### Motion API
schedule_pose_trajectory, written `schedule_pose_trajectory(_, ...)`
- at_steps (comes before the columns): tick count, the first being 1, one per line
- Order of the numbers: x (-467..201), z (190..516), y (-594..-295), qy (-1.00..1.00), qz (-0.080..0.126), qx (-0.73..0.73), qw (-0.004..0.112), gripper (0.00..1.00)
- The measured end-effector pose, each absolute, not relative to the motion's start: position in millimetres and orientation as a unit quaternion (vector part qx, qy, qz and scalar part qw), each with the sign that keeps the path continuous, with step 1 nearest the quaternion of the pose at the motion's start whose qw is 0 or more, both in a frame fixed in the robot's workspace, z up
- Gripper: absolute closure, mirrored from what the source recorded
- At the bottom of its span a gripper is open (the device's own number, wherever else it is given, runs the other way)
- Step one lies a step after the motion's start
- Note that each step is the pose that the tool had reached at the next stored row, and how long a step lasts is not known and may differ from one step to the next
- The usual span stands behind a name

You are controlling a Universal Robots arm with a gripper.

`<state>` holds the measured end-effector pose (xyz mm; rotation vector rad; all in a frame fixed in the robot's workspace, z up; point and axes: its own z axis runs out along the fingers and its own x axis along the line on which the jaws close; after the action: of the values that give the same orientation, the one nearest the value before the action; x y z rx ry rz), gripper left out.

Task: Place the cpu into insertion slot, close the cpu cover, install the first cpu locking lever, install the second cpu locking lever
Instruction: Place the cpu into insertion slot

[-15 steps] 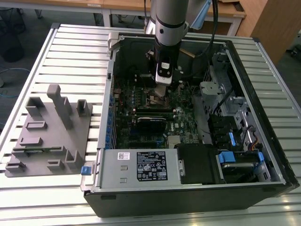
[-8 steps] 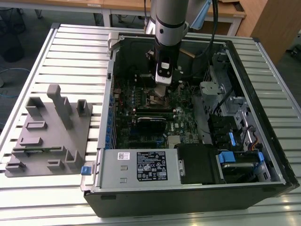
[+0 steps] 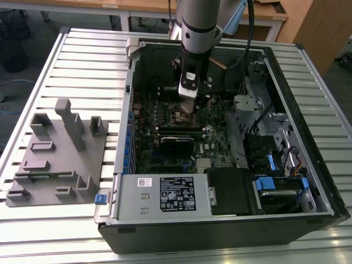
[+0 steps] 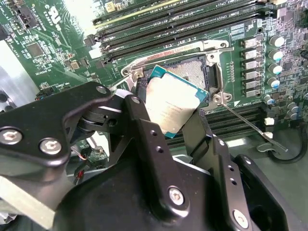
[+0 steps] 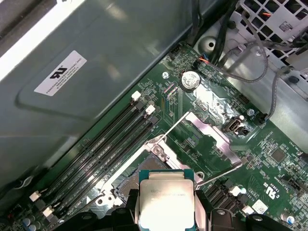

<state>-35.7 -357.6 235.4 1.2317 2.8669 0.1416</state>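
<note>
Student: Jaws first. What do they hold?

Tutor: They are pinched on the chip, one jaw on each of two opposite edges, as both wrist views show. The arm reaches down into the open computer case, which lies on the slatted surface.

Student: Where is the chip?

Tutor: It is over the socket on the green board, with its metal top facing the cameras. In the second wrist view it sits tilted against the socket's outline, with one corner low near the rim. Whether that corner touches cannot be told. The chip is judged not yet seated.

Student: And the cover and levers?

Tutor: The cover plate is swung open, clear of the socket. One thin wire lever lies unlatched beside the socket.

Student: What are the hazards?

Tutor: The main one is the tilt. If the chip is lowered askew, a corner could land on the fine contacts in the socket's floor and bend them. A chip turned the wrong way or offset sideways would ride on the rim rather than drop in, and pressure then could scrape or crack it. Release from too high could let it bounce out of register. The jaws also pass close to the rim and the memory slots, so a wide opening might strike them.
</note>
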Motion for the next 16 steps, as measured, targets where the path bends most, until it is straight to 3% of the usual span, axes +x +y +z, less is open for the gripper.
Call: schedule_pose_trajectory(16, -35.7, 235.2, -357.6, 0.898, 0.045, 0.437, 0.011, 0.46)
